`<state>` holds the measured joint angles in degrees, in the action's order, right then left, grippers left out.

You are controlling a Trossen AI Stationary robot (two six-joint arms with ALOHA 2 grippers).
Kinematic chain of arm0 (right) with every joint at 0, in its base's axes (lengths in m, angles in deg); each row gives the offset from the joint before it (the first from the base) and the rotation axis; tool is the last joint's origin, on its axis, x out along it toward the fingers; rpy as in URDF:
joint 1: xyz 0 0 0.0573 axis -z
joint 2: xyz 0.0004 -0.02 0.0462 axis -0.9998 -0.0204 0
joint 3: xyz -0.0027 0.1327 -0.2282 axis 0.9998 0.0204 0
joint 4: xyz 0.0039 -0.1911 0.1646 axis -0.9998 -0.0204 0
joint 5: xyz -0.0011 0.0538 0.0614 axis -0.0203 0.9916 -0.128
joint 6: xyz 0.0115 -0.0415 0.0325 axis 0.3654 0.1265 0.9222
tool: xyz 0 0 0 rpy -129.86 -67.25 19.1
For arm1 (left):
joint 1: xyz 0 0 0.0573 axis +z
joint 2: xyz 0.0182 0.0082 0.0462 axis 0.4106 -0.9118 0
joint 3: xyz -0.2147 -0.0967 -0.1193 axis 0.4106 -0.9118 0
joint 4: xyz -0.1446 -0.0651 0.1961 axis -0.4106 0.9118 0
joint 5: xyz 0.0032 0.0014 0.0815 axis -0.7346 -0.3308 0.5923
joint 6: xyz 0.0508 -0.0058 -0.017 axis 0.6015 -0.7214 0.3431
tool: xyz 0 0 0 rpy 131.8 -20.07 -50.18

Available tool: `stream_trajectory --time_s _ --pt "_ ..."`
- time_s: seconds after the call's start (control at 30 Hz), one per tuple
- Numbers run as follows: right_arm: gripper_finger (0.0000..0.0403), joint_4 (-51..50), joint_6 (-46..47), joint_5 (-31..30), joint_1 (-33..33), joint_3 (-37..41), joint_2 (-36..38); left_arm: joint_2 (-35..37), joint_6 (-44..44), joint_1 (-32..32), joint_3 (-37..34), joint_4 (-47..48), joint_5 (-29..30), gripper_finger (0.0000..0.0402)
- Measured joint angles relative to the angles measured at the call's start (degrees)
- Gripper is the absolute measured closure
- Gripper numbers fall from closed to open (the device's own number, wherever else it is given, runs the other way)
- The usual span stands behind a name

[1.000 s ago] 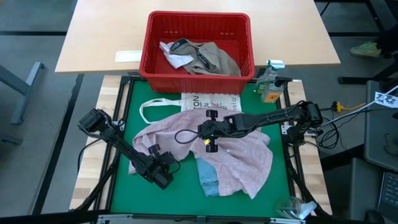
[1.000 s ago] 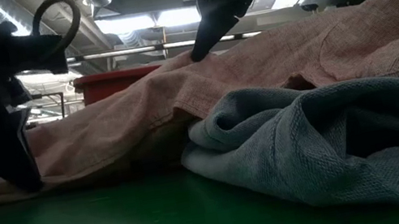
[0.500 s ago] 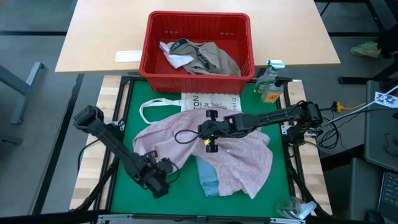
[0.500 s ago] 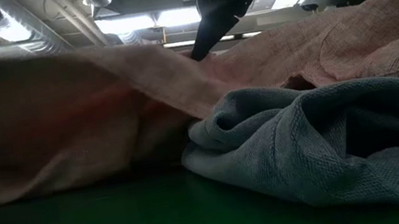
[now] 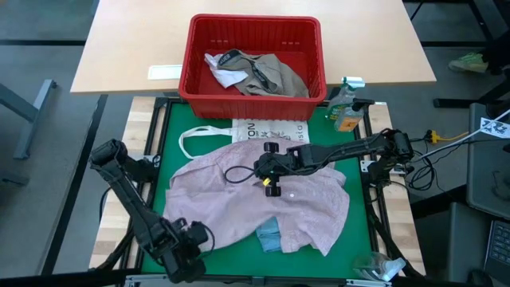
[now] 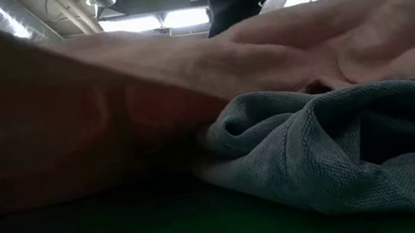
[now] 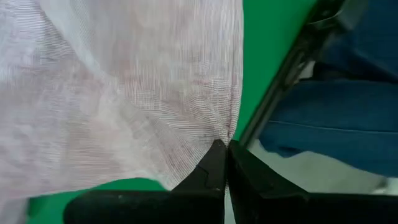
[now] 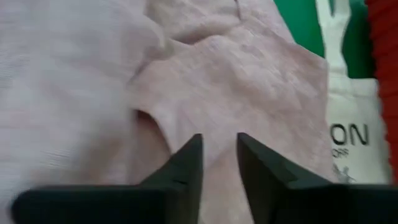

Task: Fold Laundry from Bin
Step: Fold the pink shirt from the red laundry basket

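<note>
The pink shirt [image 5: 263,203] is lying mid-frame looking thin and floppy, so edges seem best to grab: left gripper [image 5: 185,257] is pinching its lower-left corner, right gripper [image 5: 269,169] is hovering parted mid-shirt.

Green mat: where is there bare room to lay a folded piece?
Bare green mat runs as a strip between the pale pink cloth garment and the right frame rail, plus a smaller corner beside the white HOUSTON tote bag. The centre is crowded: pink garment, light blue cloth beneath, both grippers.
</note>
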<state>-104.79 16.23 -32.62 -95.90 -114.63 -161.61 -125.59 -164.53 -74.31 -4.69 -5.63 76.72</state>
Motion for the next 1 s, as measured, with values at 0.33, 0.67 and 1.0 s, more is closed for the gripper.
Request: stream_trajectory --time_s 0.33,0.67,1.0 --pt "0.0245 -16.6 10.1 8.0 -0.1 0.0 3.1 -2.2 -6.0 -1.9 0.0 -1.8 0.0 0.0401" --pt "0.0257 -21.3 10.1 13.7 -8.3 8.7 3.0 -8.6 -5.8 -1.9 0.0 -2.6 -11.4 0.0401" --pt "0.0258 -25.9 12.6 4.3 -7.5 15.0 3.0 -13.6 -5.7 -1.0 0.0 -2.4 -10.6 0.0401"
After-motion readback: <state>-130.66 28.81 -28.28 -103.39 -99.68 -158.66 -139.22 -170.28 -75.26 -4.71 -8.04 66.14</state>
